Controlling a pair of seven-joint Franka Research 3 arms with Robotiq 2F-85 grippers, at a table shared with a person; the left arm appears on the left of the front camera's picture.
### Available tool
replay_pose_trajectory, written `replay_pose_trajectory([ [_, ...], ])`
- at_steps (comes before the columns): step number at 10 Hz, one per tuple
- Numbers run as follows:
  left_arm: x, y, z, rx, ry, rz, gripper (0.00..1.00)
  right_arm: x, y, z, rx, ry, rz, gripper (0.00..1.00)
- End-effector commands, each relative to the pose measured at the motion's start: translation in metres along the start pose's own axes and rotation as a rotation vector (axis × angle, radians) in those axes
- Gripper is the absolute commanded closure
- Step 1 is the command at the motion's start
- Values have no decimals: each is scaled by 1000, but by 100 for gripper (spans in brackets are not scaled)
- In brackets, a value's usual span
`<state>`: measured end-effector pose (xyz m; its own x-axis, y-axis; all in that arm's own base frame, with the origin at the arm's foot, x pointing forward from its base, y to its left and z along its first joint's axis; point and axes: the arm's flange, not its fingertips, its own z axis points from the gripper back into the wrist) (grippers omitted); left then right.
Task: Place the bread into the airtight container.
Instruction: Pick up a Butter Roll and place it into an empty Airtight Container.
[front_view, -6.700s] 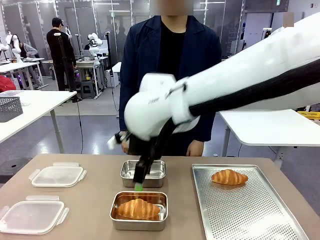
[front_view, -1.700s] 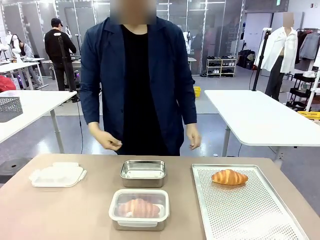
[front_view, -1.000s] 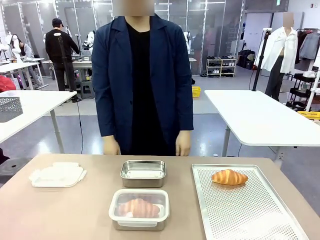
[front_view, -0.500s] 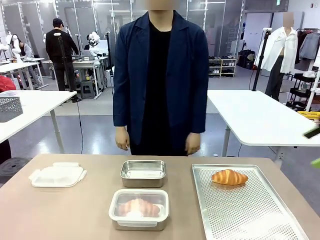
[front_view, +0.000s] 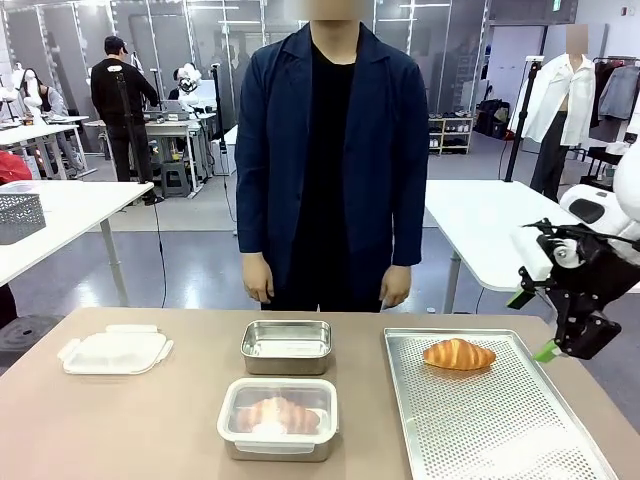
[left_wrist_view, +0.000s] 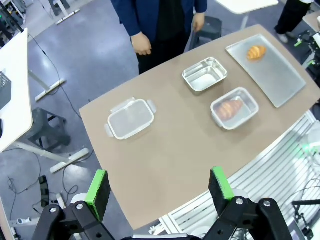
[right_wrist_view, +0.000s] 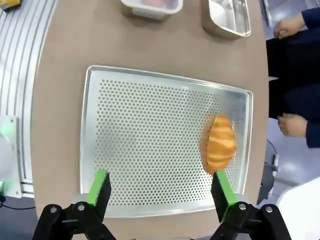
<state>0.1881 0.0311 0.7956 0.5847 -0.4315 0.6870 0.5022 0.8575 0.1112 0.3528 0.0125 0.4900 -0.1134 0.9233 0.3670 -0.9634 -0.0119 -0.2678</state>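
One croissant (front_view: 459, 353) on tray (front_view: 500, 430); right gripper (front_view: 532, 324) spread.

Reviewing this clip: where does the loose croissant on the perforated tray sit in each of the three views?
Front view: croissant right of centre, at the tray's far end.
Left wrist view: croissant top right, on the tray.
Right wrist view: croissant right of centre, by the tray's right rim.
Shared landmark: the empty steel container.

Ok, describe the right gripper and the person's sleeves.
The right gripper is black, with two fingers tipped in bright green pads, on a white arm. The person's sleeves are long and dark navy, part of an open jacket over a black top.
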Motion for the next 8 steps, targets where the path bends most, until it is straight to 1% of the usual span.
replay_pose_trajectory([
  [1, 2, 1, 2, -1, -3, -2, 0, 6, 10, 19, -11, -20, 11, 0],
  [6, 2, 1, 2, -1, -3, -2, 0, 7, 8, 20, -20, -20, 17, 0],
  [7, 2, 1, 2, -1, -3, -2, 0, 7, -10, 8, -16, 42, 6, 0],
  [8, 2, 1, 2, -1, -3, -2, 0, 10, -29, -1, 5, 55, 8, 0],
])
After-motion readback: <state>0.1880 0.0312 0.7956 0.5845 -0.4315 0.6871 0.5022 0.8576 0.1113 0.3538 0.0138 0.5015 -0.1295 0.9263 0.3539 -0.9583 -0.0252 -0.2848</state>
